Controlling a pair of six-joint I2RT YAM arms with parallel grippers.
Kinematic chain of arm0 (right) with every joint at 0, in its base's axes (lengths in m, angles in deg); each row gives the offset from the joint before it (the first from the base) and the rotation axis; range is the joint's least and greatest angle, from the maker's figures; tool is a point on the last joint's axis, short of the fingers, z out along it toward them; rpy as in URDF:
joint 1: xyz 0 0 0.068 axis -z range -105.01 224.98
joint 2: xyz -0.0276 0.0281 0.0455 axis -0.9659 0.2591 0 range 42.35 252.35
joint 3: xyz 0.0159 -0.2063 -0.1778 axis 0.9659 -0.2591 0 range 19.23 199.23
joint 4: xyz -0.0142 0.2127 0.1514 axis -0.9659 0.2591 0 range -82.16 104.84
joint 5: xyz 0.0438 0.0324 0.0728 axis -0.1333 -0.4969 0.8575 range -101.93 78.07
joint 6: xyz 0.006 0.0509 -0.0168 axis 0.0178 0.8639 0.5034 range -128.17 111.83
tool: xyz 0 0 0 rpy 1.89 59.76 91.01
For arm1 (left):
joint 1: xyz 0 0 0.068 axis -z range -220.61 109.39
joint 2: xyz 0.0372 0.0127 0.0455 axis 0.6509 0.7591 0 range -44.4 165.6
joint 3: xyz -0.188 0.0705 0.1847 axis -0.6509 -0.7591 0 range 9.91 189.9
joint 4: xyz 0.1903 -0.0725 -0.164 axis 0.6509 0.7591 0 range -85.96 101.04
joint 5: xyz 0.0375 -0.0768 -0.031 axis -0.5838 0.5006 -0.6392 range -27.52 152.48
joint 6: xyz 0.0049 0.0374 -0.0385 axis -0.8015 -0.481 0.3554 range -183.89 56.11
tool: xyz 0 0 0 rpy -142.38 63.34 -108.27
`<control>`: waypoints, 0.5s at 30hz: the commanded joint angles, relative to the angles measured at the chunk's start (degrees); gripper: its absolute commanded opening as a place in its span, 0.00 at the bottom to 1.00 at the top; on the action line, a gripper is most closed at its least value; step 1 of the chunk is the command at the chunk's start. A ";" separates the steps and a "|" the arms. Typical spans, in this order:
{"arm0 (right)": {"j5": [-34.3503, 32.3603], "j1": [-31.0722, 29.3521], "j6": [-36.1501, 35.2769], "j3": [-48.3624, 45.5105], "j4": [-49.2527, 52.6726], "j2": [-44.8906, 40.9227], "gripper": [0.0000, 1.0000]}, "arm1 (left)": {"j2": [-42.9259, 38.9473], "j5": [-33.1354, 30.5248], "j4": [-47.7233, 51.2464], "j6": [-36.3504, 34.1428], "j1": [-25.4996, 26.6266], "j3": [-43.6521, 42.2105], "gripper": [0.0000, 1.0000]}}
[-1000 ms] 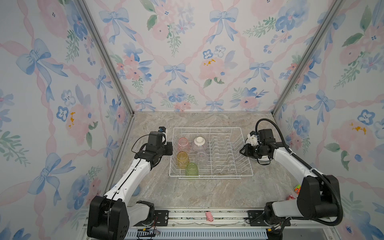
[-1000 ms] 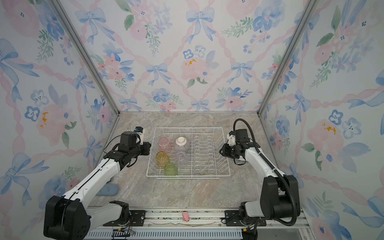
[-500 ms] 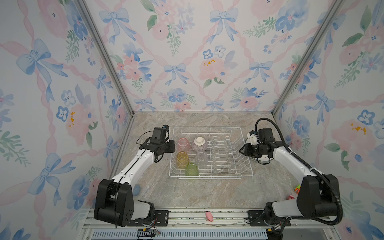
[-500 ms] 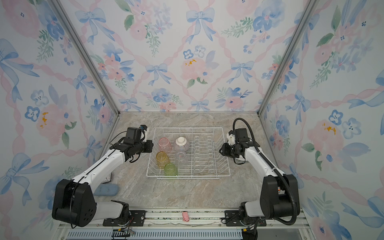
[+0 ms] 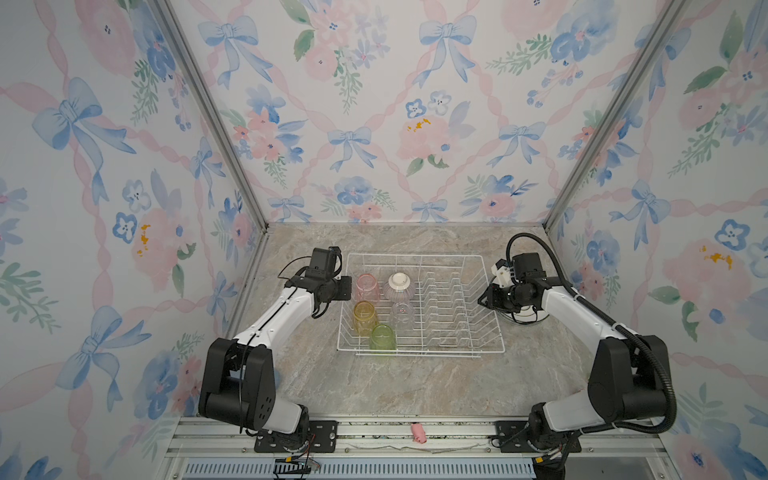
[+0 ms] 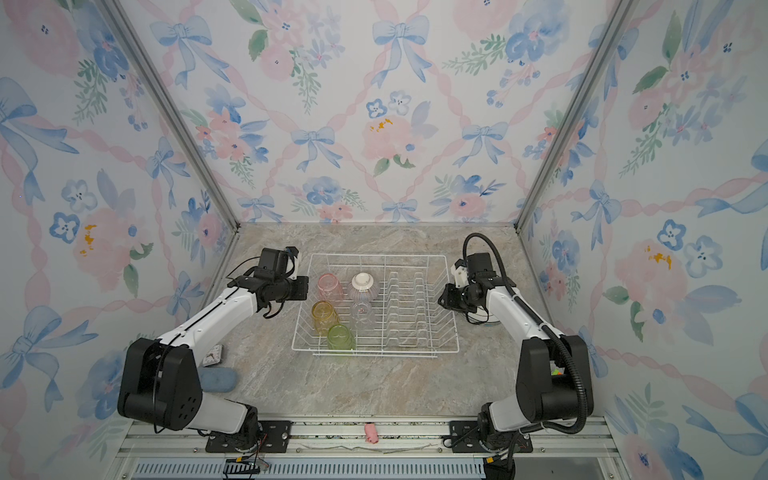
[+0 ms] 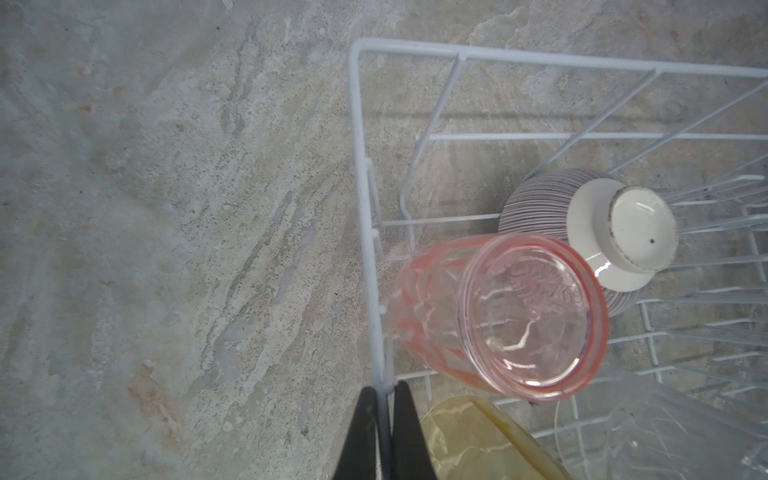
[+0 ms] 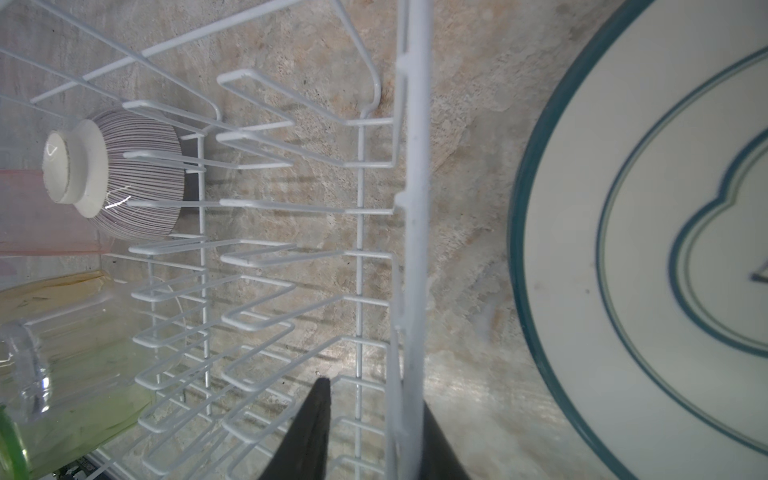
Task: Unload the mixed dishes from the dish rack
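L gripper (image 7: 384, 390) is clamping the left rim wire of the dish rack (image 5: 436, 351), jaws together on it. R gripper (image 8: 374, 395) is straddling the right rim, jaws apart w/ a gap. Rack is sitting mid-table (image 5: 415, 382), holding pink tumbler (image 5: 367, 286), yellow tumbler (image 5: 365, 316), green tumbler (image 5: 382, 336), clear tumbler (image 5: 402, 311) & striped bowl (image 5: 398, 286) upside down in its left part. Plate (image 8: 582, 208) is lying just right of rack.

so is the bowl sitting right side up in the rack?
No, in the left wrist view the bowl sits upside down in the rack, white foot up.
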 commanded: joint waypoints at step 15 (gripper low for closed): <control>0.74 -1.77 -1.04 8.51 -0.02 7.18 0.04 | 5.36 -1.27 1.38 -3.30 -0.13 2.82 0.00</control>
